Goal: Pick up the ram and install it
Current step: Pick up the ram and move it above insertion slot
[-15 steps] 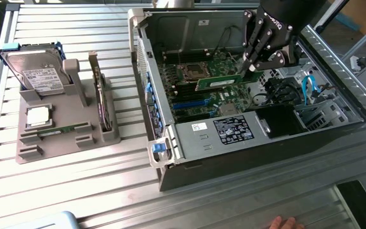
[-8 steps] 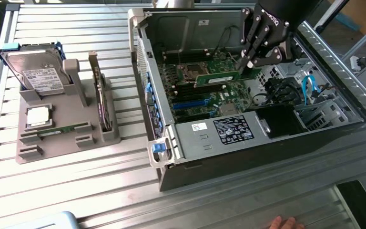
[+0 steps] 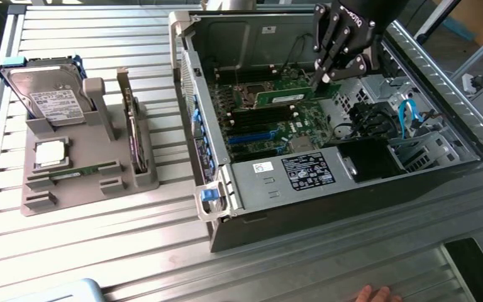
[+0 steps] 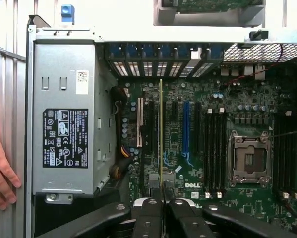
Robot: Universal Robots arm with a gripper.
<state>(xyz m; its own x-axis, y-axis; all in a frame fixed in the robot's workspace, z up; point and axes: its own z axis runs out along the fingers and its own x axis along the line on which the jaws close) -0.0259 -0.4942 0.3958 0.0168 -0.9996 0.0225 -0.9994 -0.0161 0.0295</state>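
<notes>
On the bench (image 3: pixel 99 239), inside the open computer case (image 3: pixel 326 207), installing is in hand: the ram (image 3: pixel 285 97) hangs above the motherboard (image 3: pixel 263 135), pinched in the closed claw (image 3: pixel 321 80). Seating it calls for squaring its edge with the memory slots (image 4: pixel 215 148).

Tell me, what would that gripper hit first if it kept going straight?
Likely the motherboard: the gripper is shut on the ram, and the stick's leading edge points at the board's black slots. Which slot, depth leaves unclear.
</notes>
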